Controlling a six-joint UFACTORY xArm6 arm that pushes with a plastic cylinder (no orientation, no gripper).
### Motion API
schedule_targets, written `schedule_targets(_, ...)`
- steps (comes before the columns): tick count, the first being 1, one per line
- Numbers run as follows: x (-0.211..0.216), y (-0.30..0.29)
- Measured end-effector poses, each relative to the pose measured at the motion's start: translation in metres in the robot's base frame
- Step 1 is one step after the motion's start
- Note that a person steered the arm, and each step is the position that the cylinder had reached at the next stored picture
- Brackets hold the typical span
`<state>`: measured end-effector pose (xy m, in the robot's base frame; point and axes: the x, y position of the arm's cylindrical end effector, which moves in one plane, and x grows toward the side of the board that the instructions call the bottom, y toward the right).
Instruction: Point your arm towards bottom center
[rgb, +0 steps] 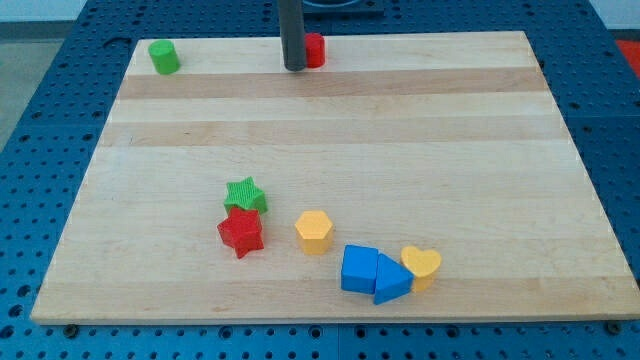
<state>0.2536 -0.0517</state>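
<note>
My tip (295, 67) is at the view's top centre, on the wooden board (330, 120). It stands right beside a red block (315, 50), which is partly hidden behind the rod. A green cylinder (164, 57) sits at the top left corner. Toward the view's bottom, far from my tip, lie a green star (245, 194), a red star (241, 232) touching it, a yellow hexagon (314, 231), a blue cube (359, 269), a blue triangle (392, 281) and a yellow heart (422, 266).
The board lies on a blue perforated table (40, 150). The blue cube, blue triangle and yellow heart are packed together near the board's bottom edge.
</note>
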Motion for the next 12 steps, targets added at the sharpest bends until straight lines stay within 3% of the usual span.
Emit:
schedule_targets(2, 0.036, -0.025)
schedule_targets(5, 0.044, -0.033)
schedule_targets(6, 0.095, -0.013)
schedule_targets(8, 0.186, 0.133)
schedule_targets(11, 0.186, 0.028)
schedule_targets(12, 0.14, -0.023)
